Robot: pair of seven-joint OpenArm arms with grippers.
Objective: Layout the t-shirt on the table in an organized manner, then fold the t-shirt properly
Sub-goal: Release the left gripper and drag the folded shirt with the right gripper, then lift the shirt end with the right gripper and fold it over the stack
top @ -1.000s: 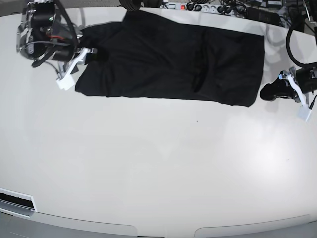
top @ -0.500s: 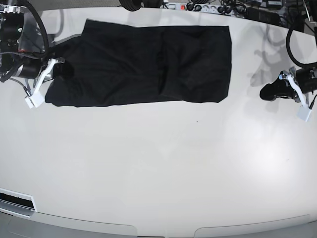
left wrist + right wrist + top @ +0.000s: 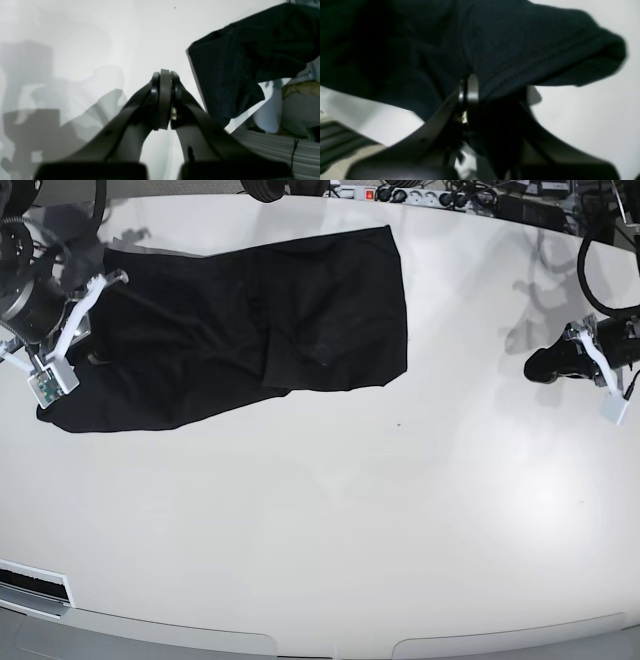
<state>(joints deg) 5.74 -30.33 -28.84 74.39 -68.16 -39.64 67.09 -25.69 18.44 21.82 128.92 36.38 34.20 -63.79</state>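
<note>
A: What's hard to see?
B: Right wrist view is blurred and nearly filled by the t-shirt (image 3: 520,50); cloth covers one finger of the right hand (image 3: 470,100). In the base view that hand (image 3: 85,355) is mostly hidden behind its white bracket and cut by the left edge. The left wrist view is soft up close, and the shirt there (image 3: 250,65) runs off the right edge.

A: Surface, room?
B: Glossy white surface (image 3: 330,510), big glare patch on the right, arm shadows near the far edge. One tiny dark speck (image 3: 398,423) near the middle. Behind the far edge: a power strip (image 3: 400,194) and cables (image 3: 600,240).

A: Where's the shirt?
B: Far left part of the surface (image 3: 250,320), a long black strip with its left part lifted by the right hand and its right part on the table, skewed, the near left end sagging toward the camera.

A: Hands?
B: Right hand is clenched on a hemmed edge of the shirt, cloth bunched between the fingers. Left hand (image 3: 163,100) has its fingers pressed together on nothing, over bare surface, well apart from the shirt; it sits at the right edge in the base view (image 3: 550,365).
</note>
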